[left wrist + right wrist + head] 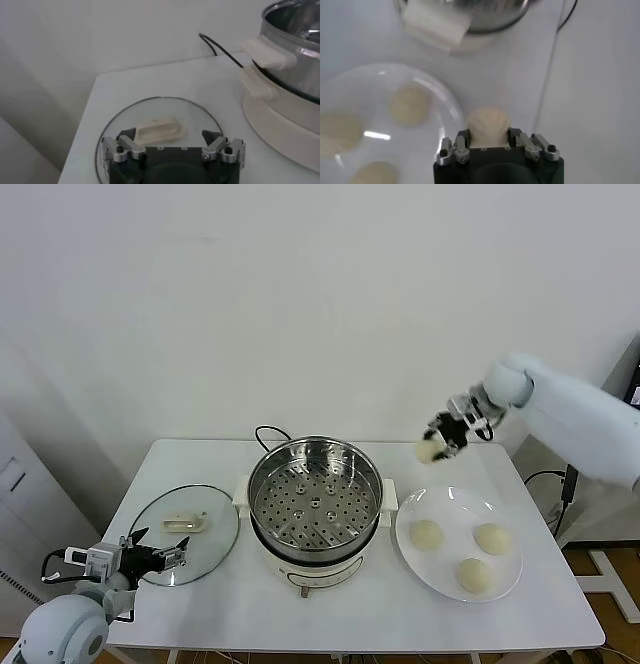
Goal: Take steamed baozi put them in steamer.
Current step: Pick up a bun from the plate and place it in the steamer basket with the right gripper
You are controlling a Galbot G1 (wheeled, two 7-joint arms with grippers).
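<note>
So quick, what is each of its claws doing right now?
Left gripper: open, empty, over the glass lid.
Right gripper: shut on a baozi, raised above the plate.

The place looks like a robot test room staged as a kitchen: a white table [200, 604] against a bare white wall [300, 294], carrying an electric steamer [314, 506], glass lid [186, 534] and plate [458, 504] of baozi [427, 534].

The right tool [489, 142] hides the held baozi's [488, 125] lower part; the steamer [465, 12] is cut off.
</note>
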